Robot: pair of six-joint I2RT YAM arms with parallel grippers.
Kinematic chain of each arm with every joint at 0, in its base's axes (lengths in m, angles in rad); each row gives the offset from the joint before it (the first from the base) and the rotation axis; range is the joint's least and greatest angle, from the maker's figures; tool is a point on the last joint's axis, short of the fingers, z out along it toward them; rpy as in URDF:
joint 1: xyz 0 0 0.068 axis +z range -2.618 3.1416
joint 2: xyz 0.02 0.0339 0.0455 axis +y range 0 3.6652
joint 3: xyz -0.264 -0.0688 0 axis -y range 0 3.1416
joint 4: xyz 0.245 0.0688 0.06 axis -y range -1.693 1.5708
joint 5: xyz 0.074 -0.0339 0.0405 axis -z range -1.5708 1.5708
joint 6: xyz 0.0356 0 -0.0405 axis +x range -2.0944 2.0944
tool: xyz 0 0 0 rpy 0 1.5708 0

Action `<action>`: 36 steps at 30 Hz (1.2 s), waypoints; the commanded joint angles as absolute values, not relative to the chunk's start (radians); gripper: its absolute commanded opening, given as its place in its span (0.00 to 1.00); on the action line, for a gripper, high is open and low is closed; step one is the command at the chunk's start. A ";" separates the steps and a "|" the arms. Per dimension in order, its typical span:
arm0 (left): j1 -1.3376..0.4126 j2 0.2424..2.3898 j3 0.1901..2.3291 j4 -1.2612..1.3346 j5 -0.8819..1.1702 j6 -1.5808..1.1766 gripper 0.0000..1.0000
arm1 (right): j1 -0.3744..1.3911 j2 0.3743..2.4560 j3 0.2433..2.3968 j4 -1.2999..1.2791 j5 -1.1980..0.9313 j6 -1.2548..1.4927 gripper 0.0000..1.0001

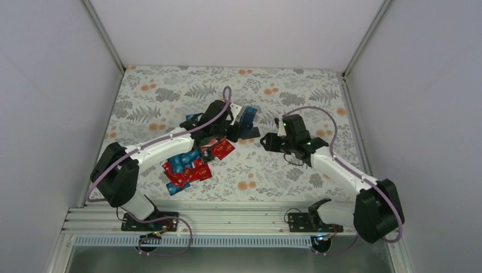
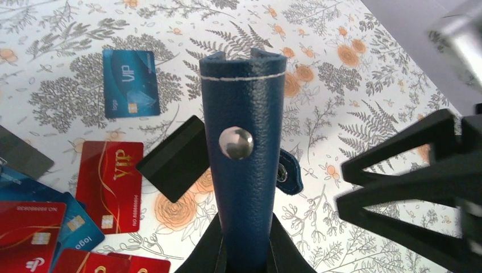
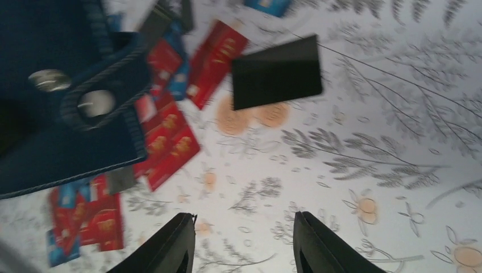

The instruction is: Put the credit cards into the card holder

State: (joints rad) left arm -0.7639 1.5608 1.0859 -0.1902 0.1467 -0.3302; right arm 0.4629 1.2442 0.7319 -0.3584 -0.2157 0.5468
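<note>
My left gripper (image 1: 234,123) is shut on the dark navy card holder (image 1: 247,115) and holds it off the table near the middle. In the left wrist view the holder (image 2: 244,165) stands folded between the jaws of my left gripper (image 2: 248,257), its metal snap facing the camera. My right gripper (image 1: 267,141) is open and empty, just right of the holder. In the right wrist view the gripper (image 3: 244,219) hovers over bare cloth, with the holder (image 3: 57,125) at upper left. Several red and blue credit cards (image 1: 187,165) lie piled on the left. A black card (image 3: 277,71) lies apart.
The table has a floral cloth (image 1: 284,170). A blue VIP card (image 2: 129,82), a red VIP card (image 2: 111,176) and a black card (image 2: 173,159) lie left of the holder. White walls close the sides and back. A metal rail (image 1: 227,219) runs along the near edge.
</note>
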 commanded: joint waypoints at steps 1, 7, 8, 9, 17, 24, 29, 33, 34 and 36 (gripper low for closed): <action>-0.735 1.567 1.141 -0.230 0.189 -0.302 0.02 | 0.452 1.161 0.749 -0.303 -0.365 0.457 0.48; -0.710 1.554 1.153 -0.234 0.281 -0.328 0.02 | 0.452 1.148 0.786 -0.239 -0.516 0.447 0.58; -0.709 1.552 1.153 -0.233 0.286 -0.333 0.02 | 0.453 1.152 0.797 -0.227 -0.542 0.449 0.59; -0.709 1.549 1.149 -0.232 0.290 -0.338 0.02 | 0.453 1.161 0.808 -0.221 -0.557 0.448 0.61; -0.709 1.505 1.080 -0.174 0.343 -0.379 0.02 | 0.454 1.261 0.871 -0.259 -0.544 0.439 0.65; -0.709 1.458 1.011 -0.143 0.377 -0.407 0.02 | 0.454 1.314 0.859 -0.287 -0.444 0.455 0.54; -0.710 1.429 0.946 -0.096 0.407 -0.443 0.02 | 0.454 1.333 0.851 -0.279 -0.431 0.451 0.42; -0.710 1.408 0.904 -0.068 0.420 -0.464 0.02 | 0.455 1.339 0.829 -0.264 -0.453 0.449 0.31; -0.711 1.401 0.893 -0.056 0.425 -0.469 0.02 | 0.455 1.344 0.824 -0.261 -0.460 0.447 0.29; -0.712 1.390 0.875 -0.039 0.428 -0.472 0.02 | 0.456 1.353 0.816 -0.260 -0.468 0.445 0.28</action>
